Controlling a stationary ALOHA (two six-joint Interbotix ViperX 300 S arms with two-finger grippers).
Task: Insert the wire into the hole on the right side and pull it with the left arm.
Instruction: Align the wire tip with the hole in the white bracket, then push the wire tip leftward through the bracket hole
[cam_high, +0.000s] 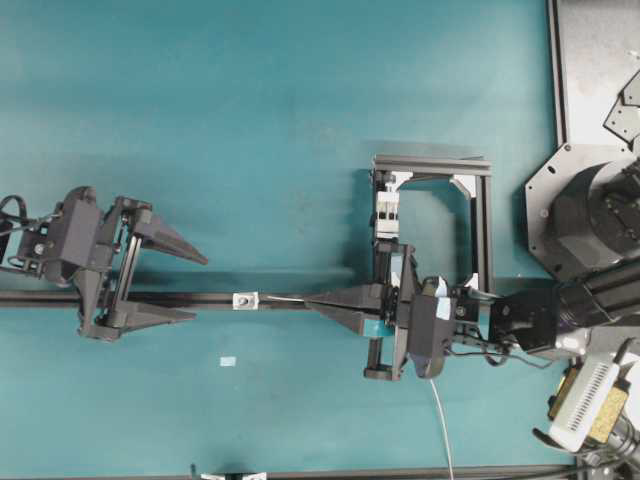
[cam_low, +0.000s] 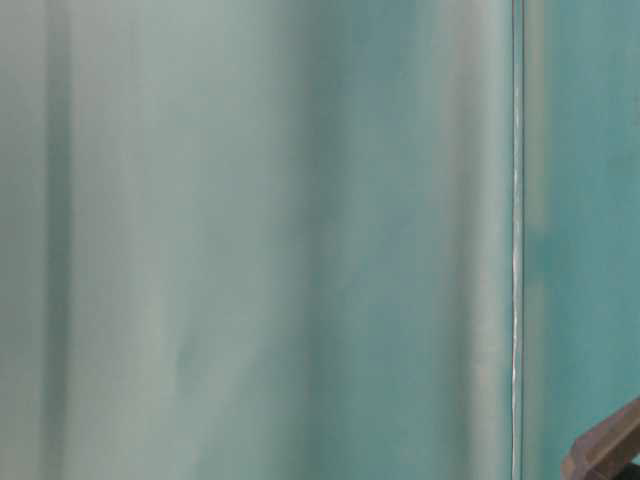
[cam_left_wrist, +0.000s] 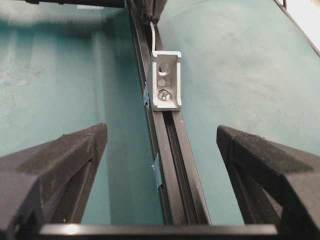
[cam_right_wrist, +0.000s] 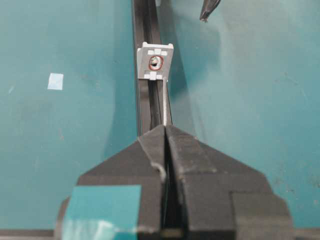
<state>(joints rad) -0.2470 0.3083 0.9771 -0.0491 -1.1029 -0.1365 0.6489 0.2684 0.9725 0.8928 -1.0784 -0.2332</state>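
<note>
The thin pale wire (cam_high: 285, 298) (cam_right_wrist: 164, 102) runs along the black rail (cam_high: 40, 299) from my right gripper (cam_high: 308, 301) (cam_right_wrist: 165, 128), which is shut on it, to the small white bracket (cam_high: 244, 299) (cam_right_wrist: 156, 62). The hole (cam_right_wrist: 156, 62) is ringed in red; whether the wire's tip is inside it I cannot tell. In the left wrist view the wire (cam_left_wrist: 152, 34) shows only behind the bracket (cam_left_wrist: 166, 80). My left gripper (cam_high: 198, 288) (cam_left_wrist: 161, 130) is open, its fingers (cam_left_wrist: 65, 160) astride the rail, a short way left of the bracket.
A black frame (cam_high: 482, 215) with a white clip block (cam_high: 388, 214) stands behind the right gripper. A white cable (cam_high: 440, 420) trails toward the front edge. A pale tape patch (cam_high: 228, 361) lies on the teal mat. The table-level view is blurred teal.
</note>
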